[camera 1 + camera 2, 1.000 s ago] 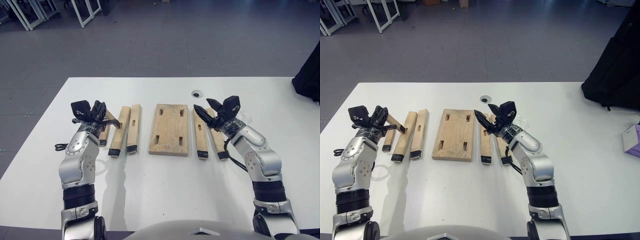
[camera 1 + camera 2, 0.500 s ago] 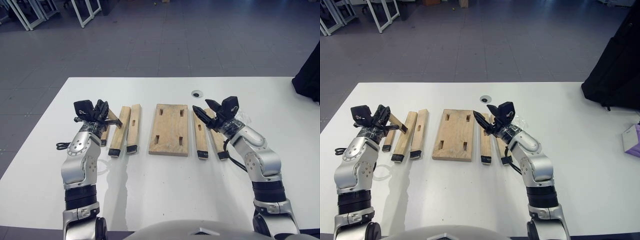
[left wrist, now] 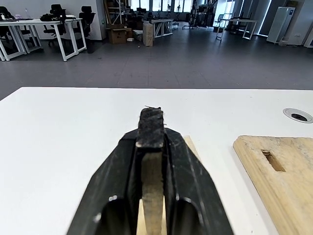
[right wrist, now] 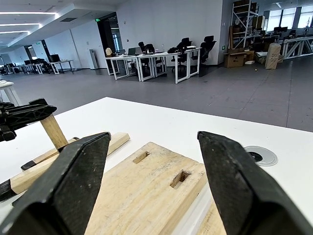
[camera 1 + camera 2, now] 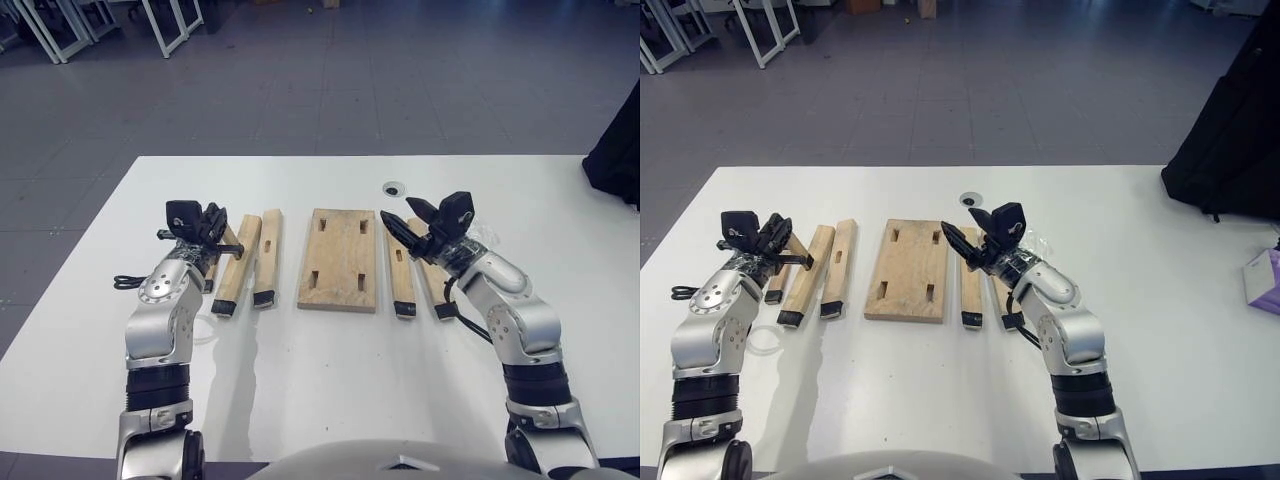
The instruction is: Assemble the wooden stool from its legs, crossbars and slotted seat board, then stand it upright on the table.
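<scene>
left jaws clamped on crossbar (image 3: 152,196); right jaws released, 3 o'clock of seat board (image 5: 338,262); crossbar to be squared to leg (image 5: 240,262) slot.

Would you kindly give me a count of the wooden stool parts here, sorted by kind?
Slotted seat board: 1
Loose bars lying on the table: 5 (three to the board's left, two to its right)
Gripped bar in the left gripper: 1
Total: 7 wooden parts
</scene>
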### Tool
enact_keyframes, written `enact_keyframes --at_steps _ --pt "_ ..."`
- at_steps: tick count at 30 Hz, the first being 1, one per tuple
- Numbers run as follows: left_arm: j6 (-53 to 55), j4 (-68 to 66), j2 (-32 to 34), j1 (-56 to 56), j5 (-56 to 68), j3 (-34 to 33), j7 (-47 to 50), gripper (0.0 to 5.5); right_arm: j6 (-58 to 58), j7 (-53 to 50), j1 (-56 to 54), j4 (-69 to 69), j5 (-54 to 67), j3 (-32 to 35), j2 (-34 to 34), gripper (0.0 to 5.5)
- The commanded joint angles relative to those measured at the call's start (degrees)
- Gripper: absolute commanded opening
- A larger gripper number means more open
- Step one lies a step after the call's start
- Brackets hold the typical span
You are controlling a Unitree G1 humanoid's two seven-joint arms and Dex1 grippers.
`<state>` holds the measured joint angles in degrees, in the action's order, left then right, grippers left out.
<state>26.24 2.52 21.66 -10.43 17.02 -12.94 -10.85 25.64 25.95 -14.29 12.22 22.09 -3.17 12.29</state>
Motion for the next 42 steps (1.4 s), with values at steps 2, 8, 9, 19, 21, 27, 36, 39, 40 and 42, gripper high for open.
enact_keyframes --at_steps 2,8,9,19,21,27,36,39,40,42 --pt "4.1 -3.2 0.9 2.1 -2.0 2.2 -0.9 0.44 1.4 0.5 0.3 1.7 -0.3 -1.3 0.5 3.27" --pt "3.3 -5.0 1.4 2.1 -2.5 3.4 -2.5 0.44 1.2 0.5 0.3 1.5 -0.7 -1.6 0.5 3.27" --pt "3.2 -5.4 1.5 2.1 -2.7 3.4 -2.6 0.44 1.1 0.5 0.3 1.4 -0.7 -1.6 0.4 3.27" --pt "1.2 -7.2 0.4 0.8 -2.8 1.2 -1.0 0.84 -0.5 1.4 0.0 1.0 -1.4 -2.2 0.4 3.27" --pt "0.6 -7.2 -0.5 -0.5 -2.1 0.4 -0.5 1.17 -0.7 1.9 0.7 2.0 -0.9 -2.4 0.2 3.27" --pt "-1.9 -7.0 -2.8 -3.9 -1.7 -0.6 1.0 1.51 1.6 1.0 1.7 5.8 5.7 -0.7 -3.2 3.27" --pt "-1.7 -6.6 -4.2 -3.8 -2.7 -0.7 2.2 1.51 3.3 -0.5 0.2 6.6 9.9 1.0 -4.3 3.27" --pt "-1.9 -6.8 -4.2 -3.5 -2.8 -0.9 2.6 1.51 3.3 -0.4 0.1 6.6 9.9 0.9 -4.1 3.27" --pt "-1.5 -6.9 -4.3 -3.4 -2.1 -1.4 2.3 1.51 3.2 -0.3 0.1 6.5 9.9 0.9 -4.0 3.27" --pt "-1.7 -7.1 -4.2 -3.4 -1.2 -2.5 2.2 1.51 3.4 -0.4 0.0 6.3 10.4 1.2 -4.3 3.27"
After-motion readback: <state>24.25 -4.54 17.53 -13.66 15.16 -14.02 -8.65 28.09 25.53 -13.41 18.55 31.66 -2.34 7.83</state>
